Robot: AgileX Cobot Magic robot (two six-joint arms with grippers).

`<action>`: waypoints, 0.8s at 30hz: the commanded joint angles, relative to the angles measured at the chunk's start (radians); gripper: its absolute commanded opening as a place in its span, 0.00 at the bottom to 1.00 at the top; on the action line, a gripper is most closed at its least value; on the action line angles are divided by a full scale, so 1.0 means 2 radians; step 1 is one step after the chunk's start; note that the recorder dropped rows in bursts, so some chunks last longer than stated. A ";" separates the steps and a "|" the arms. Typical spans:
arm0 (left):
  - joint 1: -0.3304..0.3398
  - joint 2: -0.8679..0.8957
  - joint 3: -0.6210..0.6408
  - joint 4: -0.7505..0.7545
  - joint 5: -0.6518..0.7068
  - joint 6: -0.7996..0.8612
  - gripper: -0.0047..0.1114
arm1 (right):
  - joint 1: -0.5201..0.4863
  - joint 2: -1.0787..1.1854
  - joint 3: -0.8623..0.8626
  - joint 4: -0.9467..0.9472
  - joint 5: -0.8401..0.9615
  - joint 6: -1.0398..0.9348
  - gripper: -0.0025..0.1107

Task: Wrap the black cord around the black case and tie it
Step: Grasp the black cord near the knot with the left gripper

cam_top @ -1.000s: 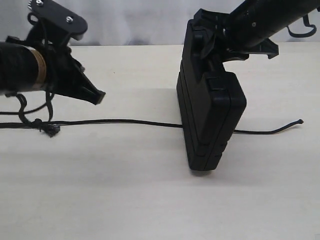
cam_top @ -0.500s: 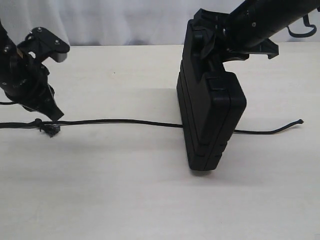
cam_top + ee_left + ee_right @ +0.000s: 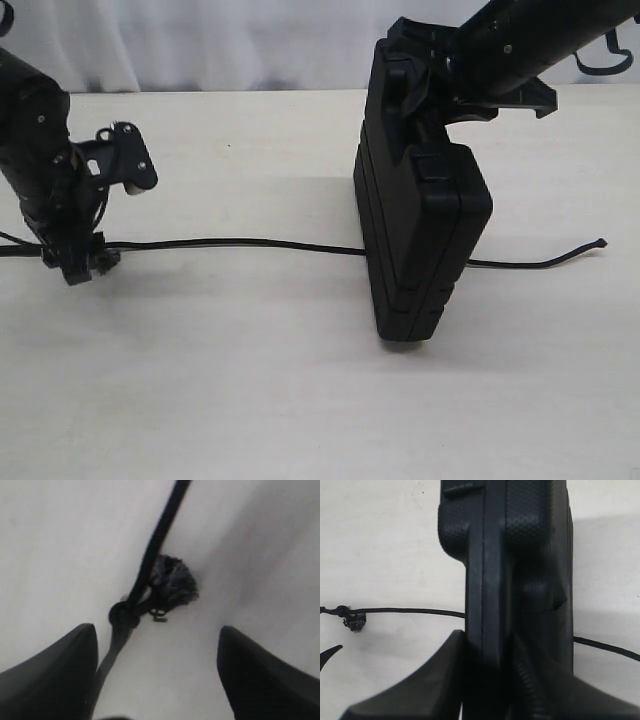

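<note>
1. Plastic, matte and black, makes up the black case (image 3: 420,230): a flat rectangular box with rounded corners, standing on one narrow end on the pale, smooth table (image 3: 250,400). Up close its surface shows a fine pebbled grain, a smoother seam band and a stepped moulding.
2. My right gripper (image 3: 425,80) is clamped on the case's top edge. In my right wrist view the two fingers straddle the seam rib, one pressed against each side.
3. The black cord (image 3: 240,242) is a thin braided rope lying flat on the table. It runs from the left edge to the case, disappears at the case's lower part and comes out on the far side in a gentle curve that ends in a small stubby tip (image 3: 600,242).
4. Near its left end the cord carries a tight little knot (image 3: 124,614), with a fuzzy frayed tuft (image 3: 175,582) right beside it.
5. My left gripper (image 3: 157,680) is spread wide over the knot, with a smooth, dark, wedge-shaped finger on either side. The cord passes between the fingers (image 3: 55,675), close to one of them, and is not pinched.
6. A second ago my left arm was raised above the cord, fingers closed to a point aimed toward the case. It has since swung down to the table at the knot, and the fingers have parted.
7. The case, my right grip and the lie of the cord are as they were.
</note>
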 commanded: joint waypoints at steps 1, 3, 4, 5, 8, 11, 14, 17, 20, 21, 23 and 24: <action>0.000 0.037 -0.003 0.025 -0.002 0.063 0.60 | -0.001 0.000 0.004 -0.005 0.004 0.001 0.06; 0.001 0.046 -0.003 0.037 -0.017 0.062 0.60 | -0.001 0.000 0.004 -0.005 0.004 0.001 0.06; 0.001 0.049 -0.003 0.046 -0.020 0.062 0.60 | -0.001 0.000 0.004 -0.005 0.004 0.001 0.06; 0.003 0.051 -0.003 0.056 -0.021 0.062 0.60 | -0.001 0.000 0.004 -0.005 0.004 0.001 0.06; 0.016 0.053 -0.003 0.061 -0.045 0.062 0.60 | -0.001 0.000 0.004 -0.005 0.004 0.001 0.06; 0.034 0.053 -0.003 0.060 -0.072 0.060 0.60 | -0.001 0.000 0.004 -0.005 0.004 0.001 0.06; 0.054 0.053 -0.003 0.054 -0.091 0.060 0.60 | -0.001 0.000 0.004 -0.005 0.004 0.001 0.06; 0.070 0.055 -0.003 0.010 -0.116 0.062 0.60 | -0.001 0.000 0.004 -0.005 0.004 0.001 0.06; 0.076 0.063 -0.003 -0.016 -0.136 0.062 0.60 | -0.001 0.000 0.004 -0.005 0.004 0.001 0.06; 0.076 0.066 -0.003 -0.011 -0.136 0.062 0.60 | -0.001 0.000 0.004 -0.005 0.004 0.001 0.06; 0.076 0.074 -0.003 -0.009 -0.136 0.064 0.60 | -0.001 0.000 0.004 -0.005 0.004 0.001 0.06; 0.076 0.078 -0.003 -0.009 -0.136 0.064 0.60 | -0.001 0.000 0.004 -0.005 0.004 0.001 0.06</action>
